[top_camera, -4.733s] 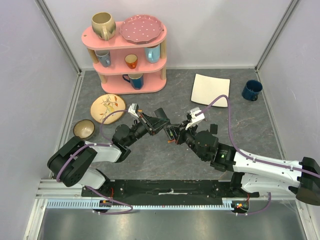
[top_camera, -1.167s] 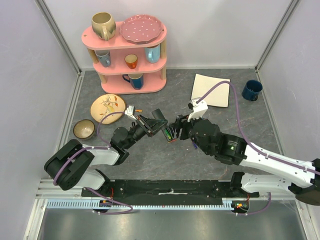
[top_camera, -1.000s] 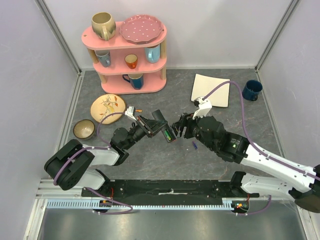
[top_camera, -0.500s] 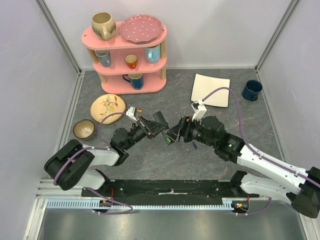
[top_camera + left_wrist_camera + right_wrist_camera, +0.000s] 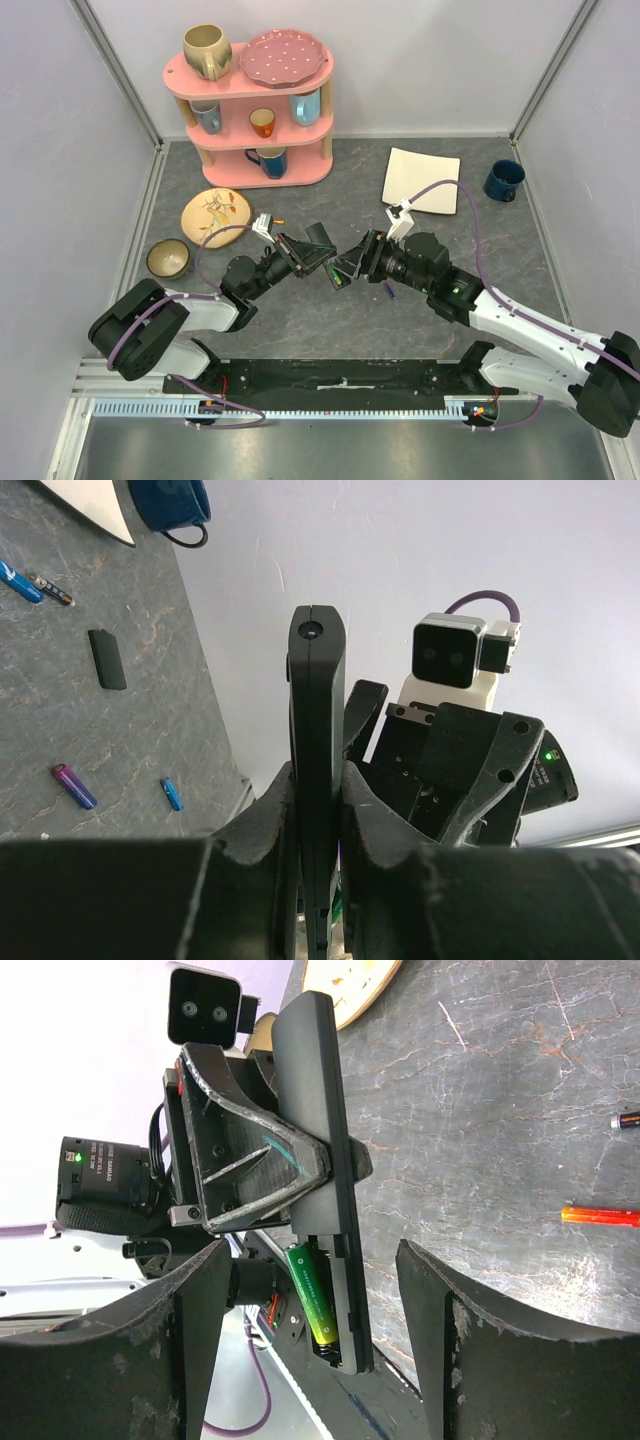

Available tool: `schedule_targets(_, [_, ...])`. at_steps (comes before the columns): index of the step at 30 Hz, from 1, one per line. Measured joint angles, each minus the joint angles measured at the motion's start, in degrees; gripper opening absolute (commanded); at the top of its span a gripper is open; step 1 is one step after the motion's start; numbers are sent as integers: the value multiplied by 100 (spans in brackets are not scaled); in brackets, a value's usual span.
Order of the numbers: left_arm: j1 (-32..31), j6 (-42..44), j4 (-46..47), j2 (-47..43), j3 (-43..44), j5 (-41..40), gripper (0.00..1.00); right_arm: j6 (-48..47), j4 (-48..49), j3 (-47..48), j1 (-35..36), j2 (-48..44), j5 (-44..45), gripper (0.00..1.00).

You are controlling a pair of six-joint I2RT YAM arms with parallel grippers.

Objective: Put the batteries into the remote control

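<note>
My left gripper point(image 5: 305, 252) point(image 5: 318, 780) is shut on the remote control point(image 5: 335, 268) point(image 5: 318, 700), a slim black bar held up off the table. In the right wrist view the remote control point(image 5: 318, 1110) shows its open compartment with one green battery point(image 5: 312, 1295) seated in it. My right gripper point(image 5: 358, 260) point(image 5: 312, 1260) is open and holds nothing; its fingers stand either side of that end without touching it. Loose batteries lie on the table: blue point(image 5: 20, 580), purple point(image 5: 75, 786), small blue point(image 5: 172, 794), orange-red point(image 5: 598, 1216).
A black battery cover point(image 5: 106, 658) lies on the table. At the back stands a pink shelf point(image 5: 250, 100) with mugs and a plate. A painted plate point(image 5: 215, 213) and a bowl point(image 5: 168, 258) are on the left; a white square plate point(image 5: 421, 178) and a blue mug point(image 5: 503, 180) are on the right.
The right gripper has moved a little down, closer around the remote's open end, and its wrist has turned. The left gripper has kept the remote almost still.
</note>
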Motion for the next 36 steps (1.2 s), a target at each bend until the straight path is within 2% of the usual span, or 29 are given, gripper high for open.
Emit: schedule_targets(36, [0, 4, 2, 0, 0, -7, 2, 629, 391, -214, -162, 396, -238, 69])
